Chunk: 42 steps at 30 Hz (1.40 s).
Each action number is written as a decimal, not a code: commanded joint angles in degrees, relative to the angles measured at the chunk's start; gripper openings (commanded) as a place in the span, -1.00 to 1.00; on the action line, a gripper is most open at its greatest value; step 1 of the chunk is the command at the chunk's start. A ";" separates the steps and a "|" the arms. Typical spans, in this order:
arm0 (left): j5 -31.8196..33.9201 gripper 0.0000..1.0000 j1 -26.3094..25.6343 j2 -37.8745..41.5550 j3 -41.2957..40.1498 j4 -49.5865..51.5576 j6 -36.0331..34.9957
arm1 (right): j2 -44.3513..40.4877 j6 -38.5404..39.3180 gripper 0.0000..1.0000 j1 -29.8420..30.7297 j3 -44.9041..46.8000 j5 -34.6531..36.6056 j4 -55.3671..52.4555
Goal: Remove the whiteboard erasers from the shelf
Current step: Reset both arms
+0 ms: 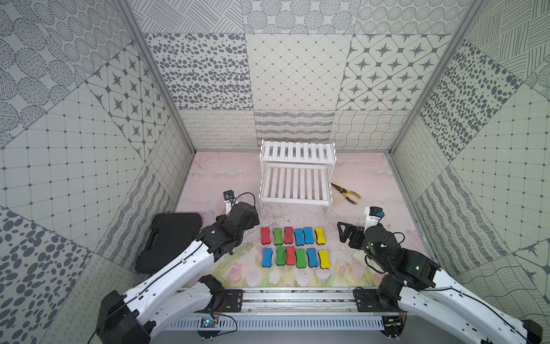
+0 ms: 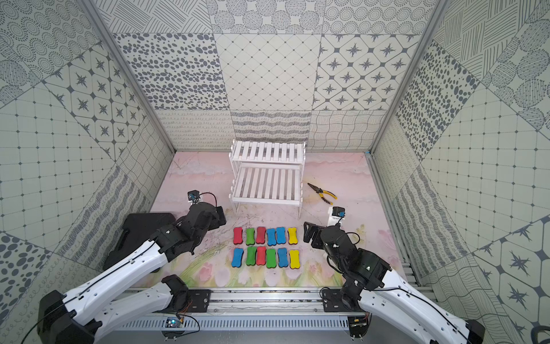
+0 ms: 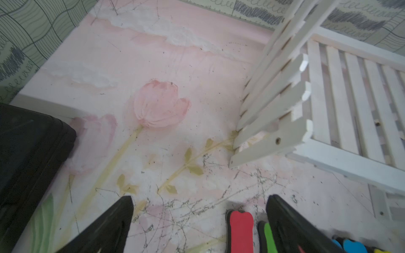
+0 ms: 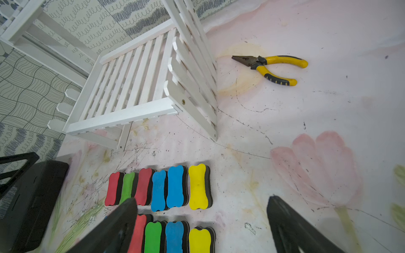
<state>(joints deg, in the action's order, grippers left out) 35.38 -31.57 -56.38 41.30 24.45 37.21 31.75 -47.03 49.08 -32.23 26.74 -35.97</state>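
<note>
Several whiteboard erasers (image 1: 308,235) (image 2: 280,234) with red, green, blue and yellow tops lie flat on the table in two rows, just in front of the shelf. Both tiers of the white slatted shelf (image 1: 296,178) (image 2: 266,181) are bare. My left gripper (image 3: 200,203) hovers at the rows' left end, open, with a red eraser (image 3: 240,230) on the table below it, untouched. My right gripper (image 1: 346,235) (image 4: 201,200) hangs open beside the rows' right end, near a yellow eraser (image 4: 198,186), holding nothing.
Yellow-handled pliers (image 1: 346,193) (image 4: 271,66) lie on the table right of the shelf. A black plastic case (image 1: 169,241) (image 3: 26,157) sits against the left wall, beside my left arm. Patterned walls close in three sides, and a metal rail (image 1: 297,297) runs along the front.
</note>
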 commanded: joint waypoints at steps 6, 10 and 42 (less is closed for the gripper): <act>-11.38 0.99 19.41 -16.23 -0.77 -31.82 -17.13 | -0.24 0.97 0.94 -0.21 -1.43 3.55 2.56; -12.11 0.99 23.34 -21.31 -1.77 -36.00 -27.32 | -0.26 1.74 0.95 -0.22 -1.61 4.48 2.66; -22.76 0.99 27.33 -33.97 -18.76 -75.03 -32.81 | 16.97 8.03 0.95 -5.90 -5.40 12.55 9.05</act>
<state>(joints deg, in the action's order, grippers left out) 13.96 -4.49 -90.00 22.22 -44.05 5.78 47.42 -42.54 45.10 -36.12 37.76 -31.29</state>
